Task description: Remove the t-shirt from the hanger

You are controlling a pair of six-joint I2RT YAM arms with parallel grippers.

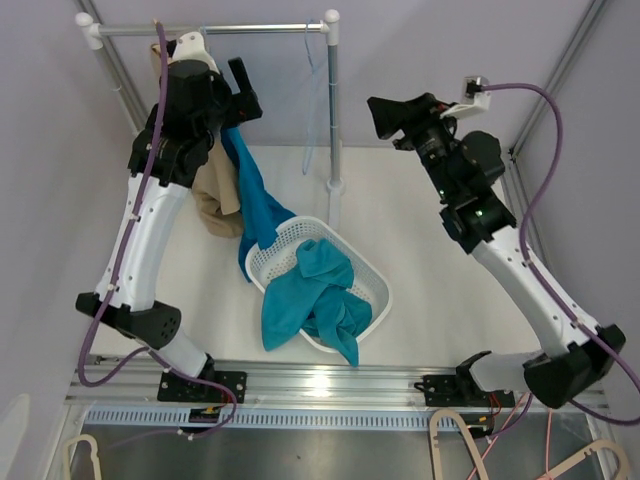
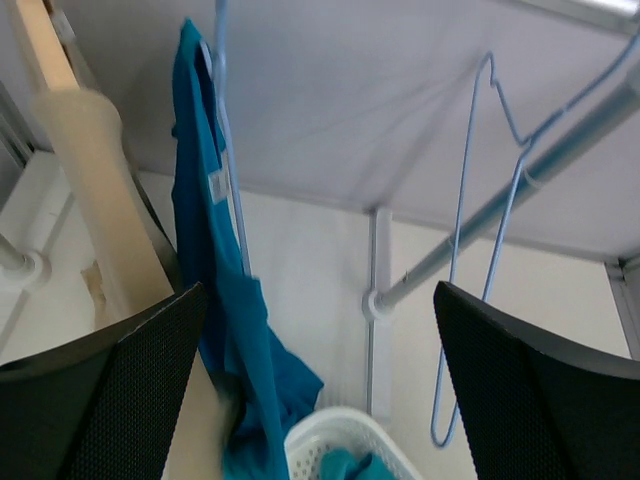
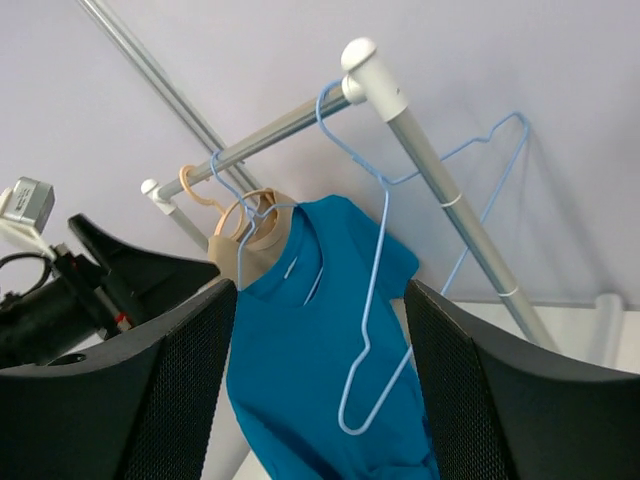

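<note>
Fingers (image 2: 110,400) of left gripper (image 2: 320,295) spread wide, empty, beside t-shirt (image 2: 192,220).

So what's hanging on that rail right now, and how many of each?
Teal t-shirt on a hanger: 1
Beige garment on a hanger: 1
Empty blue wire hanger: 1
Total: 3 things hanging

the t-shirt (image 3: 320,350) is showing plain teal blue on a pale blue wire hanger (image 2: 232,170). beside it, a garment (image 1: 215,195) is showing beige. the white lattice basket (image 1: 375,290) is holding teal cloths (image 1: 310,300). the pads (image 3: 150,400) of the right end effector (image 3: 320,300) are showing black mesh.
</note>
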